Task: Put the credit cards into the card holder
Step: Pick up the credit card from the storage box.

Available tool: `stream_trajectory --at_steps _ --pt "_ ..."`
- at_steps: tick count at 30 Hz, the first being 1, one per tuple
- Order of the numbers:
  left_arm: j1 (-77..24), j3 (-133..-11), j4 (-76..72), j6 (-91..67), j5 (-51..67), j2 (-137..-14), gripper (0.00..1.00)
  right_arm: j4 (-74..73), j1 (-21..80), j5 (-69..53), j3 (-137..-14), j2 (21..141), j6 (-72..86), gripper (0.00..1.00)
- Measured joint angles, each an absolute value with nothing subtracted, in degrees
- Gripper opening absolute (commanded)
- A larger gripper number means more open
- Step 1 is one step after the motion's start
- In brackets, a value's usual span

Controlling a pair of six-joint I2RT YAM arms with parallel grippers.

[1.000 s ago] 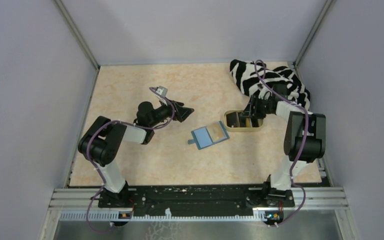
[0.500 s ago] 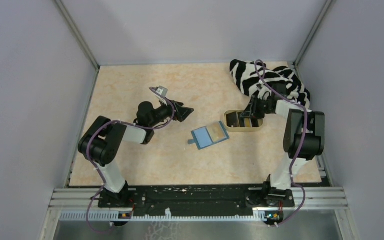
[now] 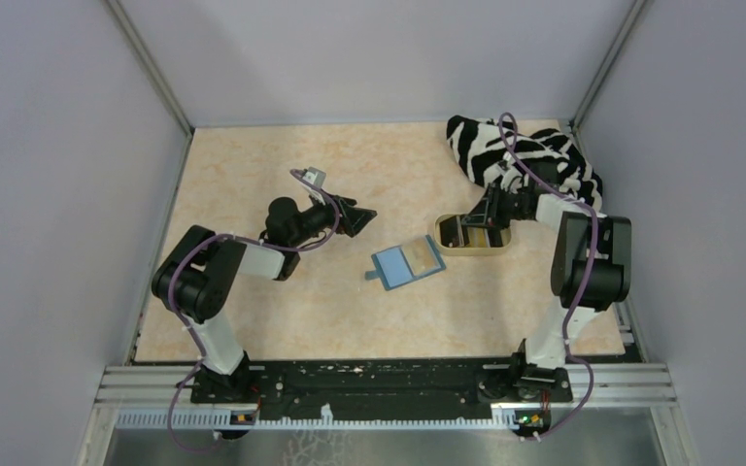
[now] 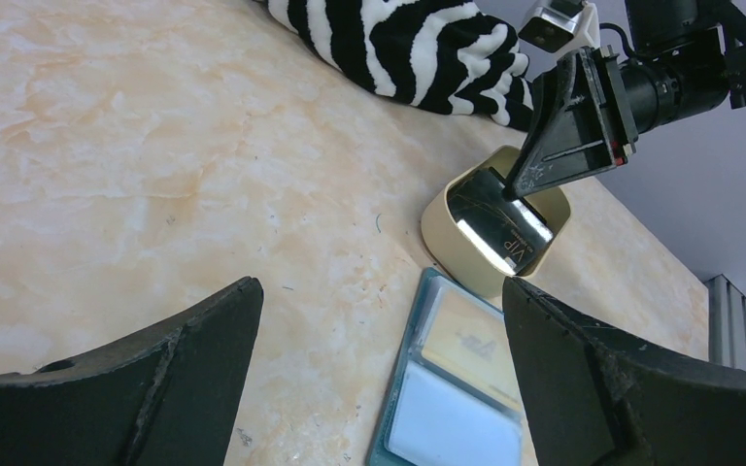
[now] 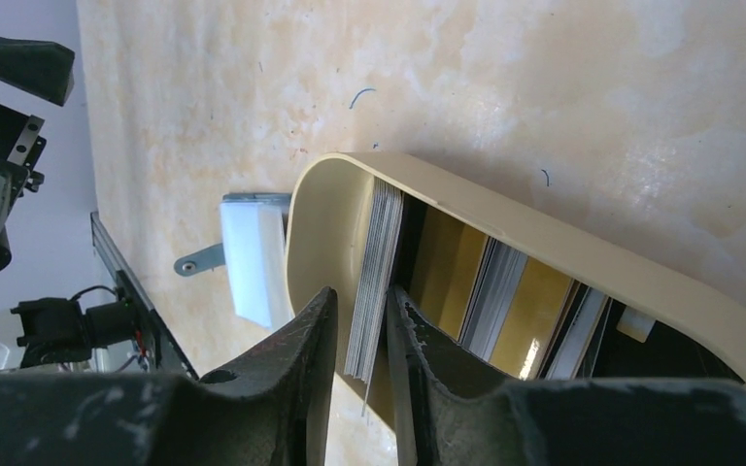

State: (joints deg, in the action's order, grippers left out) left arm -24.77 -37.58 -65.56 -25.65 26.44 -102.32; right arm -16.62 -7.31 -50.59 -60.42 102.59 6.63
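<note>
The right gripper (image 5: 359,296) has its two fingers close on both sides of a stack of credit cards (image 5: 376,262) that stands on edge at the left end of the tan tray (image 5: 563,254). Whether the fingers already press it, I cannot tell. More cards lie in the tray. Just left of the tray, the teal card holder (image 3: 408,263) lies open on the table (image 3: 253,165). Further left, the left gripper (image 4: 381,291) hangs wide open and holds nothing.

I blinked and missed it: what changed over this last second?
The right gripper narrowed its jaws around a stack of credit cards standing in the tan tray. The left gripper stayed wide open above the table. The card holder and the tray stayed where they were.
</note>
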Motion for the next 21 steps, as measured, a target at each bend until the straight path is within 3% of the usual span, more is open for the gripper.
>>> stream_trajectory --at_steps 7,21 --pt "-24.77 -37.56 -65.58 -25.65 26.44 -102.32 0.99 -16.86 -7.31 -52.23 -60.45 105.06 6.72 0.28" --pt "-24.77 -37.56 -65.58 -25.65 26.41 -102.32 0.99 -16.91 -7.31 -52.58 -60.45 106.04 7.79 0.00"
